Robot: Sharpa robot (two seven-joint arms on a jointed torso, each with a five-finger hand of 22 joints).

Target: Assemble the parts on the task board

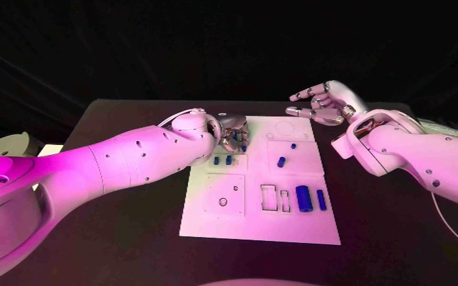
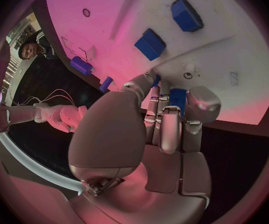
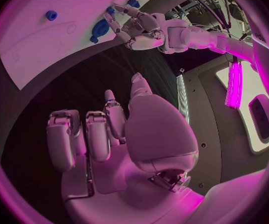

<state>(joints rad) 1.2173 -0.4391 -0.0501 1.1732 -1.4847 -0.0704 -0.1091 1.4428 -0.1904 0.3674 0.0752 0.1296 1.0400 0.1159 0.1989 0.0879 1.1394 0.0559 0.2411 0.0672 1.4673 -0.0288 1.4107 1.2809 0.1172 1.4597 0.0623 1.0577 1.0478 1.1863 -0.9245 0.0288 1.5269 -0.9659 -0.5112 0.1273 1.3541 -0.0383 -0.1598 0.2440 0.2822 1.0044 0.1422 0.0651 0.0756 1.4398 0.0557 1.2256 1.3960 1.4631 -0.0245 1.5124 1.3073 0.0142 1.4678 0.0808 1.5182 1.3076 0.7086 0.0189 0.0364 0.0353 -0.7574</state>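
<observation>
A white task board (image 1: 215,216) lies mid black table (image 1: 114,233). Left hand (image 1: 232,134) pinches a blue part (image 2: 177,98) over the board's far-left area. Right hand (image 1: 323,104), fingers loosely spread and holding nothing, hovers beyond the board's far-right corner.

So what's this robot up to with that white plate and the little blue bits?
It is putting small blue parts together on the white task board. Its left hand is down over the far left part of the board, and its fingers are closed around a blue part. The right hand is held up off the table beyond the board's far right corner, fingers apart, holding nothing. More blue parts lie on the board, including a large cylinder near its right edge.
</observation>
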